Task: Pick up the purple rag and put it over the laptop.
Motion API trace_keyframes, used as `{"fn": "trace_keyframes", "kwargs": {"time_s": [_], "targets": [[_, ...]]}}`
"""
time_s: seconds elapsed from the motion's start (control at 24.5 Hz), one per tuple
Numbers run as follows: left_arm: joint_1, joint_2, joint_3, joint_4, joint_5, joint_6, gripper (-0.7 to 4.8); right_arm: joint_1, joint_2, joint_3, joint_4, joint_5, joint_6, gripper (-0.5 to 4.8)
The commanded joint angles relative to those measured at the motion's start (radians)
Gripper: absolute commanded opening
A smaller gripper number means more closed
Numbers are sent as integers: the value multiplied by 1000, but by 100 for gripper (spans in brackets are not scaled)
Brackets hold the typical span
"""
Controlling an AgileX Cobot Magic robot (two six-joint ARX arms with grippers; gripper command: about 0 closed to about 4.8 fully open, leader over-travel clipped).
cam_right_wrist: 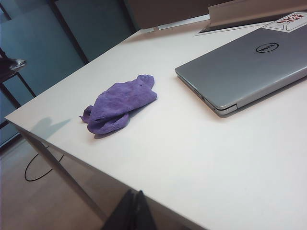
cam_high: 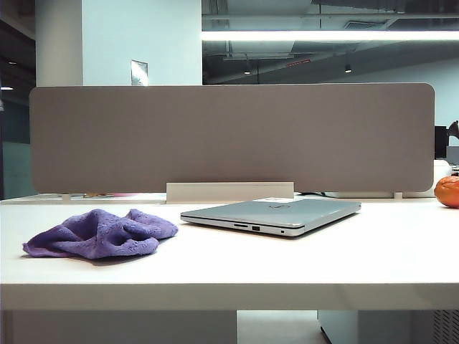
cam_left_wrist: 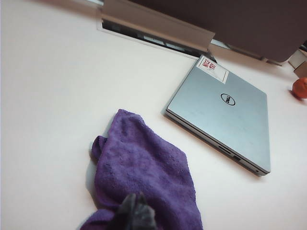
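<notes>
The purple rag (cam_high: 100,232) lies rumpled on the left part of the white table (cam_high: 358,265), apart from the closed silver-grey laptop (cam_high: 276,213) to its right. In the left wrist view the rag (cam_left_wrist: 141,165) and the laptop (cam_left_wrist: 220,115) show, and my left gripper (cam_left_wrist: 135,197) hovers short of the rag's near end with its dark fingers pressed together, holding nothing. In the right wrist view the rag (cam_right_wrist: 120,103) and the laptop (cam_right_wrist: 244,67) lie on the table, and my right gripper (cam_right_wrist: 135,193) is shut and empty off the table's near edge. Neither gripper appears in the exterior view.
A grey partition panel (cam_high: 229,136) stands along the table's back edge, with a white cable tray (cam_high: 229,190) at its foot. An orange fruit (cam_high: 447,190) sits at the far right. A sticker (cam_left_wrist: 213,67) marks the laptop's far corner.
</notes>
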Motion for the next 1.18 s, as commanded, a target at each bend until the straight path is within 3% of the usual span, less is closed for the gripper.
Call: {"fn": "trace_keyframes", "kwargs": {"time_s": [0.04, 0.33, 0.41, 0.53, 0.77, 0.98, 1.18], "targets": [[-1, 94, 48, 54, 1, 8, -6, 0, -1, -4, 9, -5, 0, 22], [-31, 250, 114, 107, 0, 8, -5, 0, -1, -4, 6, -5, 0, 22], [-56, 288, 127, 124, -14, 8, -5, 0, -1, -4, 6, -4, 0, 22], [-149, 373, 139, 173, -111, 9, -5, 0, -1, -4, 6, -4, 0, 22], [-227, 494, 152, 216, -139, 20, -3, 0, -1, -4, 5, -5, 0, 22], [-300, 601, 184, 214, -140, 47, 141, 0, -1, -4, 3, -5, 0, 22], [-335, 651, 195, 211, -142, 68, 160, 0, -1, -4, 3, -5, 0, 22]]}}
